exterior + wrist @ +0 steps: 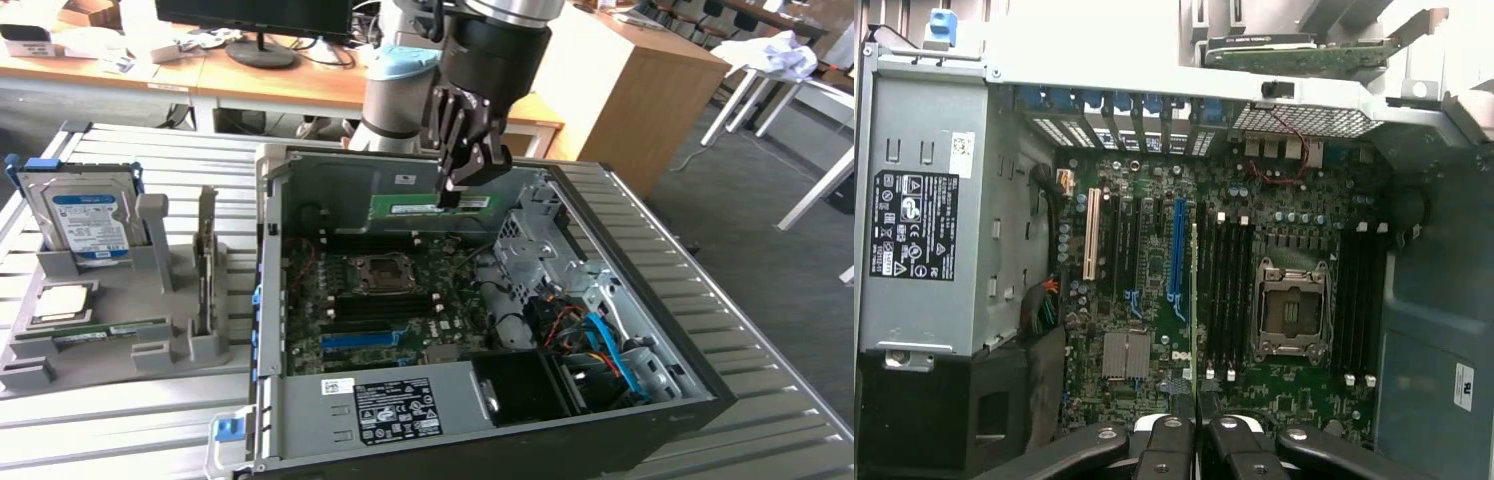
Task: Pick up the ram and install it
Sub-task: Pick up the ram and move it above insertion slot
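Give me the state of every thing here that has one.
gripper, shut on the ram.
ram, held on edge over the open case, not yet seated.
computer case, lying on its side, open.
memory slots, empty.
hard drive, upright in the grey holder.

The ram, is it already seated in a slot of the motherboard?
No, the ram hangs clamped in the end effector, well above the motherboard.
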